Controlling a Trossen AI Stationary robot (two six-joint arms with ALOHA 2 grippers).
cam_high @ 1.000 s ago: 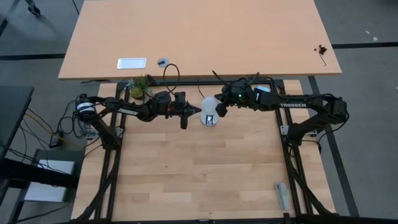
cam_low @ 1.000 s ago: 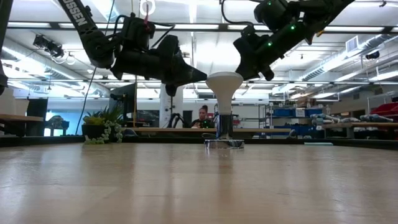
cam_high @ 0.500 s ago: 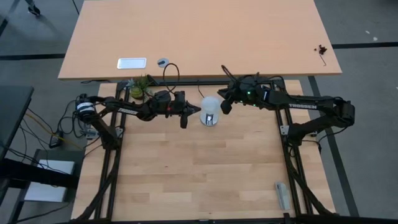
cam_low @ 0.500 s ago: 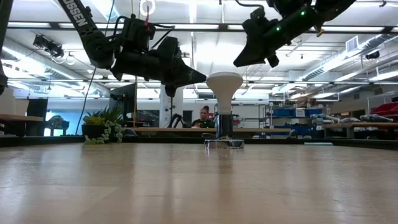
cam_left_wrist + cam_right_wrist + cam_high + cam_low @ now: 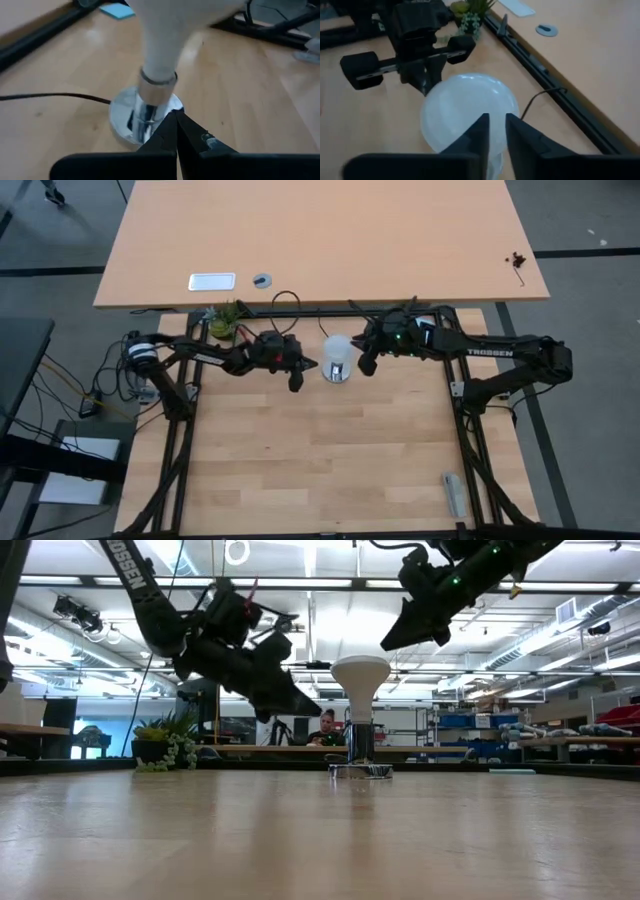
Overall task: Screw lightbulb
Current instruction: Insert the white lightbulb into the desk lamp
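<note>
The white lightbulb point(image 5: 338, 350) stands upright with its narrow base in the round silver socket point(image 5: 337, 373) near the table's far edge; it also shows in the low view point(image 5: 360, 675). My left gripper point(image 5: 305, 369) is shut. It slants down just left of the socket point(image 5: 142, 117), its tips point(image 5: 312, 712) above the table and beside the socket's stem. I see no touch. My right gripper point(image 5: 364, 366) hovers to the right of the globe and above it point(image 5: 392, 640). Its fingers point(image 5: 496, 125) stand a narrow gap apart and hold nothing.
A black cord point(image 5: 50, 96) runs from the socket toward the table's far left. A small green plant point(image 5: 224, 320) stands at the far left edge. A grey stick-like object point(image 5: 453, 493) lies near the front right corner. A person point(image 5: 326, 727) sits in the room beyond.
My right gripper has drawn up and to the right, away from the bulb's globe, and now hovers beside it. My left gripper has tipped its fingertips down toward the socket. The bulb has stayed upright in the socket.
</note>
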